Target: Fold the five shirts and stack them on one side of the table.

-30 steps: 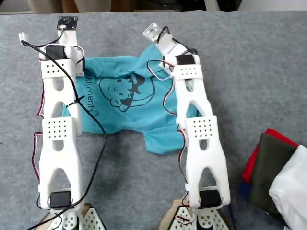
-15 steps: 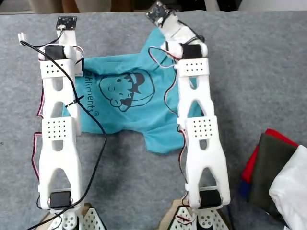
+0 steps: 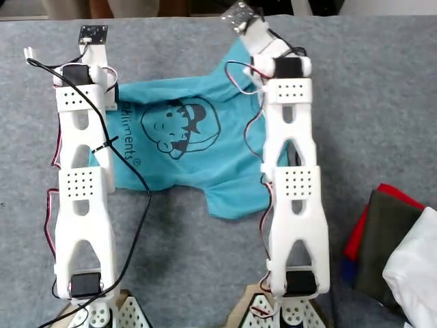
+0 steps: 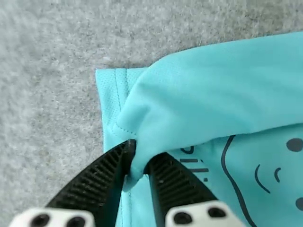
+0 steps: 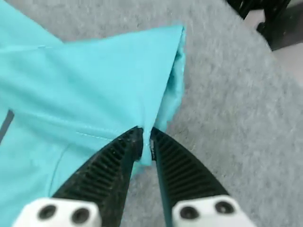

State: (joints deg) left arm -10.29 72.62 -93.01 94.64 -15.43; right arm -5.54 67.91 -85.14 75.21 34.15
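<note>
I see a table [image 3: 382, 102] with a grey, felt-like covering that runs the full width of the high view. In the left wrist view, the same grey covering [image 4: 42, 71] has a fuzzy, mottled texture. Beyond the table's far edge I note a narrow strip of background. It contains brown, wood-coloured shapes [image 3: 123, 7] toward one end and a dark zone [image 3: 314, 5] further along. In the right wrist view, black frame members [image 5: 265, 14] stand past the table edge, with a pale surface [image 5: 289, 52] beneath them.

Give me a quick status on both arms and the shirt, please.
Left gripper shut on teal shirt. Right gripper shut on it too. Other shirts piled aside.
</note>
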